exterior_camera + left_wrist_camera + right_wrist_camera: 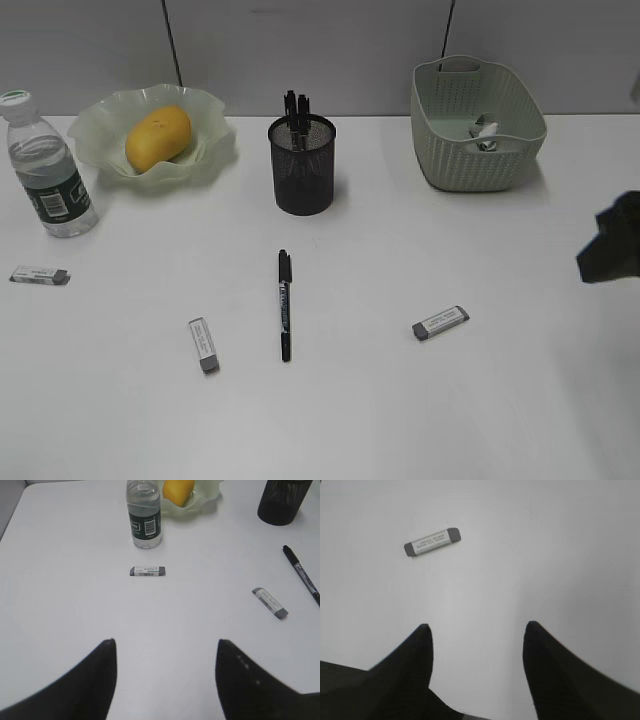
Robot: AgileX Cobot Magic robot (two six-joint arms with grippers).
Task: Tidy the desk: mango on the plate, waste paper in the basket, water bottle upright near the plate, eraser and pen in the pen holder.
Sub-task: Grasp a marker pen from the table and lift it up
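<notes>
Both pincers are spread and grasp nothing: left gripper [165, 647] over bare desk [65, 580], right gripper [476, 630] above the desk near one eraser [432, 541]. Exterior view: mango [158, 137] on the plate [205, 135] upper left, water bottle [45, 165] upright beside it; pen holder [302, 165] centre top; pen [285, 304] lies below it among three erasers; waste paper [485, 133] in the basket [478, 155], upper right.
</notes>
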